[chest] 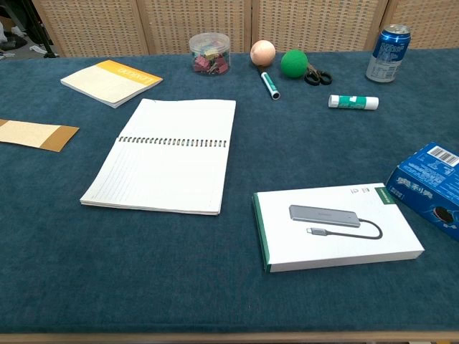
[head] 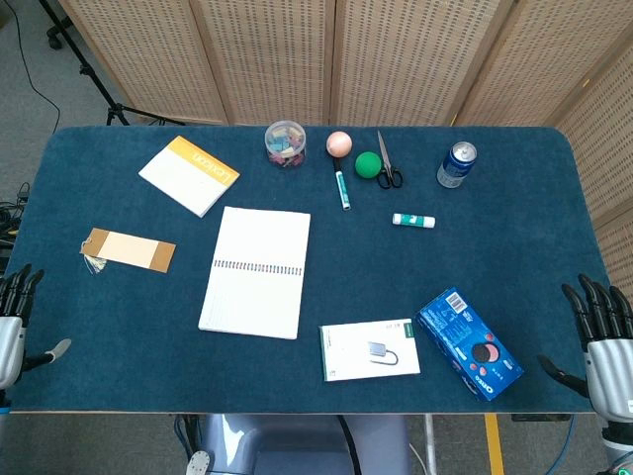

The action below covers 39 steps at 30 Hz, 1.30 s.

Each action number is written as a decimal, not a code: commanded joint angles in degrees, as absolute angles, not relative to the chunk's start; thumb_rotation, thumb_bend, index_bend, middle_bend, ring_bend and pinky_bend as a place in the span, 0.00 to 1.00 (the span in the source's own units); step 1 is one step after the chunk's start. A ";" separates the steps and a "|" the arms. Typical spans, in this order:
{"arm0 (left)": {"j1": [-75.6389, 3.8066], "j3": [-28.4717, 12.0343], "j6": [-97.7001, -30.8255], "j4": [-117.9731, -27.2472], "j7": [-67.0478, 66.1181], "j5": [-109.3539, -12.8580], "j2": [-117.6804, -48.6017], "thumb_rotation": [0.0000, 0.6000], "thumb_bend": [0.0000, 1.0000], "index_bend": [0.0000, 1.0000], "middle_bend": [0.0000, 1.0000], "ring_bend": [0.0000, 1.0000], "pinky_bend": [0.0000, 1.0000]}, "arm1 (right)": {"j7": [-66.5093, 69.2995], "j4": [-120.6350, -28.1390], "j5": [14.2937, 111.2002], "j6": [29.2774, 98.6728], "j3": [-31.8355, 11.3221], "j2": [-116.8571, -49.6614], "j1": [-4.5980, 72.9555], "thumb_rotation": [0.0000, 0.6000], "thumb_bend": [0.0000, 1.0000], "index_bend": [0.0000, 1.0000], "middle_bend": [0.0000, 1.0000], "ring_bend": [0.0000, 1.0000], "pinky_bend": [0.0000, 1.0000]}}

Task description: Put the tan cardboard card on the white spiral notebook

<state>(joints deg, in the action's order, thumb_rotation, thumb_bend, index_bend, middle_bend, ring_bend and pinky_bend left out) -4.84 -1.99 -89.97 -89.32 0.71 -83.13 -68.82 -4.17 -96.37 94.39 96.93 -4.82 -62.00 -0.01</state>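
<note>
The tan cardboard card (head: 129,250) lies flat at the left of the blue table, also seen at the left edge of the chest view as a tan card (chest: 36,135). The white spiral notebook (head: 256,270) lies open in the middle, to the card's right; the chest view shows the notebook (chest: 165,154) with nothing on it. My left hand (head: 18,322) hangs at the table's front left corner, fingers apart, holding nothing. At the front right corner my right hand (head: 603,336) is likewise spread and empty. Neither hand shows in the chest view.
A yellow-topped notepad (head: 189,174) lies behind the card. At the back stand a jar of clips (head: 285,142), a peach ball (head: 339,143), a green ball (head: 368,164), scissors (head: 387,163), a marker (head: 342,188), a can (head: 457,164). A glue stick (head: 413,220), white box (head: 369,348) and blue box (head: 469,342) lie right.
</note>
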 commanded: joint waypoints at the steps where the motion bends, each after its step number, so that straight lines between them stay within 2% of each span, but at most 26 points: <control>1: -4.59 -2.18 -90.43 -88.98 0.66 -83.42 -68.93 1.00 0.00 0.00 0.00 0.00 0.00 | -7.07 -95.08 93.91 98.40 -5.92 -63.14 -0.24 1.00 0.00 0.00 0.00 0.00 0.00; 7: -4.21 -2.17 -91.18 -88.55 0.85 -84.88 -69.13 1.00 0.00 0.00 0.00 0.00 0.00 | -8.30 -95.09 93.60 98.62 -5.95 -63.27 -0.55 1.00 0.00 0.00 0.00 0.00 0.00; 11: -6.64 -2.91 -87.19 -88.42 1.28 -84.95 -68.63 1.00 0.00 0.00 0.00 0.00 0.00 | -7.69 -95.41 93.31 97.40 -5.60 -63.07 -0.27 1.00 0.00 0.00 0.00 0.00 0.00; 15: -12.61 -4.85 -77.70 -86.49 1.72 -83.35 -67.92 1.00 0.00 0.00 0.00 0.00 0.00 | -7.70 -95.18 92.89 96.21 -5.46 -63.31 0.14 1.00 0.00 0.00 0.00 0.00 0.00; 19: -22.13 -7.94 -62.70 -81.92 3.82 -80.00 -67.76 1.00 0.00 0.01 0.00 0.00 0.00 | -7.96 -94.71 91.21 94.79 -5.94 -63.71 0.67 1.00 0.00 0.00 0.00 0.00 0.00; 27: -32.66 -10.39 -47.43 -67.36 6.33 -75.73 -73.79 1.00 0.00 0.12 0.00 0.00 0.00 | -9.31 -93.37 87.46 91.99 -6.95 -64.75 1.69 1.00 0.00 0.00 0.00 0.00 0.00; 34: -37.21 -8.84 -39.84 -55.15 10.30 -75.97 -79.16 1.00 0.00 0.18 0.00 0.00 0.00 | -11.26 -92.29 85.26 90.61 -7.56 -66.00 2.40 1.00 0.00 0.00 0.00 0.00 0.00; 39: -38.53 -7.99 -37.51 -50.24 12.32 -76.37 -81.66 1.00 0.00 0.19 0.00 0.00 0.00 | -12.01 -91.85 84.59 90.13 -7.67 -66.51 2.66 1.00 0.00 0.00 0.00 0.00 0.00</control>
